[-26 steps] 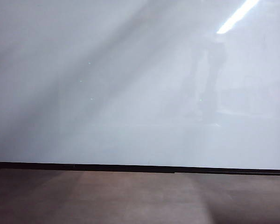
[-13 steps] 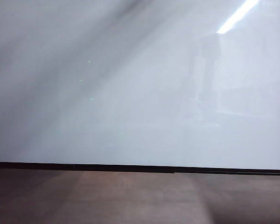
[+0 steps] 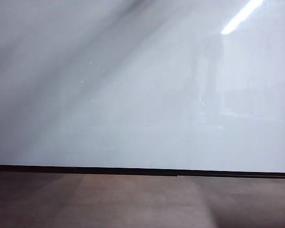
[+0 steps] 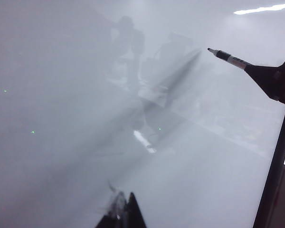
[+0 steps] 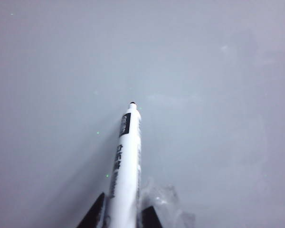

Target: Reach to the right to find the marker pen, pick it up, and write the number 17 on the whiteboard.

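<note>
I see the right gripper clamped on the marker, tip pointing at the whiteboard (whether it touches, I cannot tell). The left gripper hovers before the board, fingertips together, holding nothing.

White marker pen, black tip uncapped, points at the glossy, unmarked whiteboard.
</note>
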You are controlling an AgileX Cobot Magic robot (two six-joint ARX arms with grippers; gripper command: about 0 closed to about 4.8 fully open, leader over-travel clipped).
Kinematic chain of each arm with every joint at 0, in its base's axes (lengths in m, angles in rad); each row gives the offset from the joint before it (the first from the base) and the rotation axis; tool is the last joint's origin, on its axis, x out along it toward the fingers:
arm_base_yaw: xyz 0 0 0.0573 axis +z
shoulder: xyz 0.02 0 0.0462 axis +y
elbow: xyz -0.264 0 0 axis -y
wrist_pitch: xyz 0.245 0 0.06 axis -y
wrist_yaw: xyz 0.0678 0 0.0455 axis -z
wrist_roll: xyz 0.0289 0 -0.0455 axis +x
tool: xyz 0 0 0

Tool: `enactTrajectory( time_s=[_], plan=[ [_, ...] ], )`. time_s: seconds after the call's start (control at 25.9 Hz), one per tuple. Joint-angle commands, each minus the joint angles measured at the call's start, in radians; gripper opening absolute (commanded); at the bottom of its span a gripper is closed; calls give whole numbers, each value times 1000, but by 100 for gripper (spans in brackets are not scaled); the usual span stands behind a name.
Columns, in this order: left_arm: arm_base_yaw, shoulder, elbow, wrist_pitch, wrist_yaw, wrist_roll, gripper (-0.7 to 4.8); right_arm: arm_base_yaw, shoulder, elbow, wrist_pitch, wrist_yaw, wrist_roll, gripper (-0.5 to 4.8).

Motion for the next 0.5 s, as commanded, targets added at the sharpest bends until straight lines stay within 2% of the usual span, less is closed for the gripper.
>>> enactTrajectory(
  time_s=[0.04,0.5],
  plan=[
    [1,0,2,12,1,2,-5,-13,-5,5,16,2,0,-9],
    [1,0,4,12,1,2,-5,-16,7,5,10,4,1,-9]
  ],
)
